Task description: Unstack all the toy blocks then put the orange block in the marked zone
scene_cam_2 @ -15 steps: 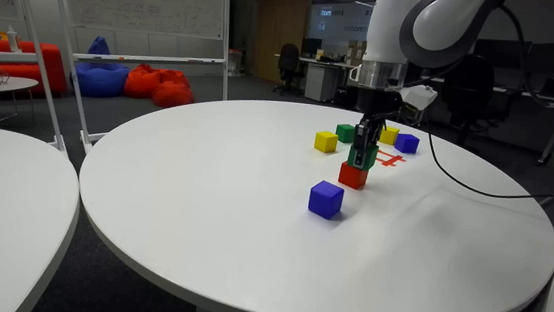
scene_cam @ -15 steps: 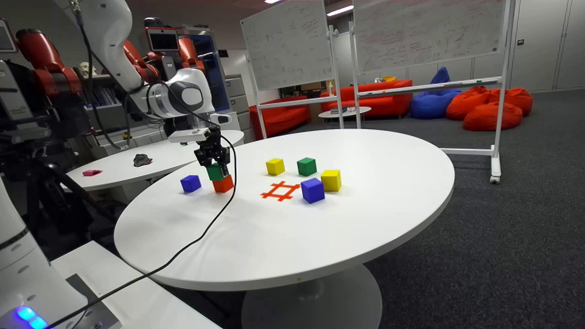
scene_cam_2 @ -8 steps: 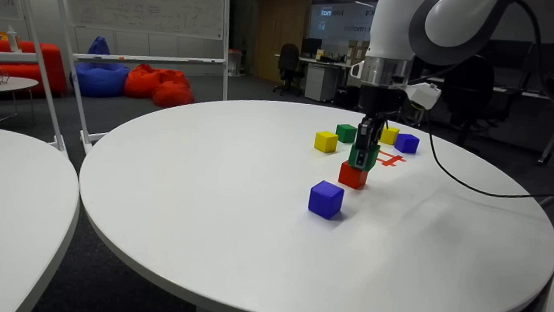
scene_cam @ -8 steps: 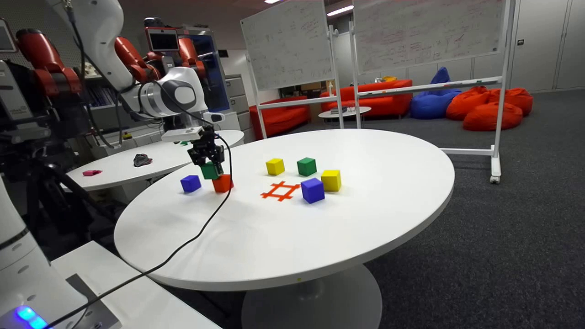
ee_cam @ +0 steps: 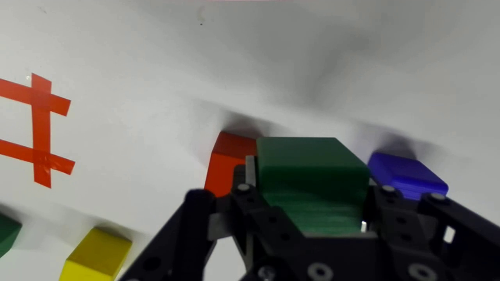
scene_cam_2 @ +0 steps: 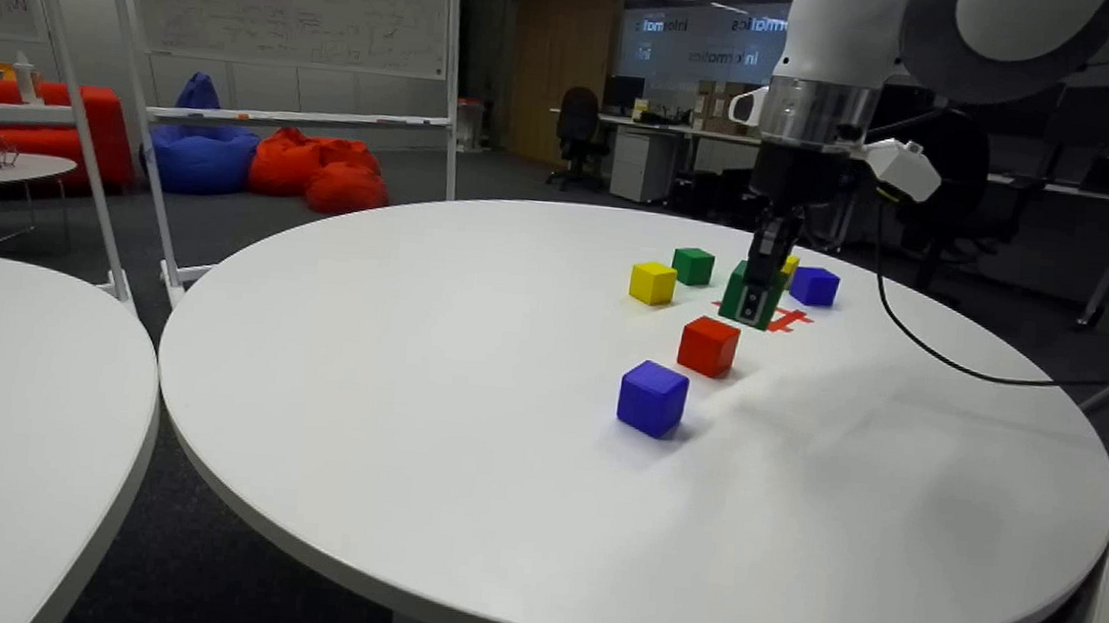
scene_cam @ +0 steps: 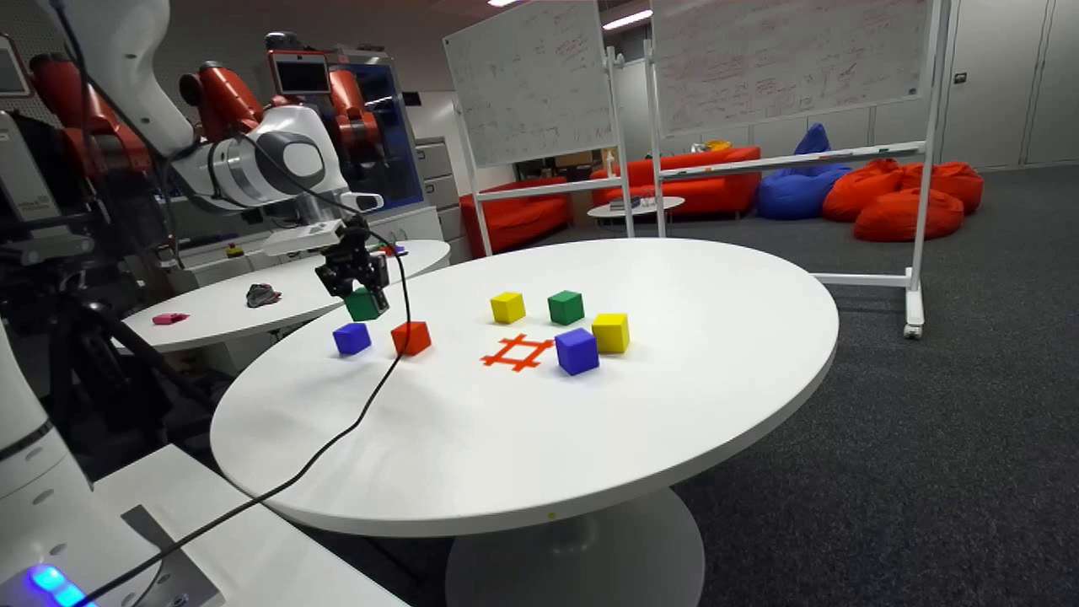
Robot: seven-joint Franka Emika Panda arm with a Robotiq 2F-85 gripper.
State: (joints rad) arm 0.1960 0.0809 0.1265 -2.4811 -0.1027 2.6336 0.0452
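Zone (ee_cam: 40, 128) (partly outside wrist view)

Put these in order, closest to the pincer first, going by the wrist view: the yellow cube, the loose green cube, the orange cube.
1. Orange cube: just left of the pincer, partly hidden behind it.
2. Yellow cube: farther out, toward the lower left.
3. Loose green cube: at the left edge, cut off.
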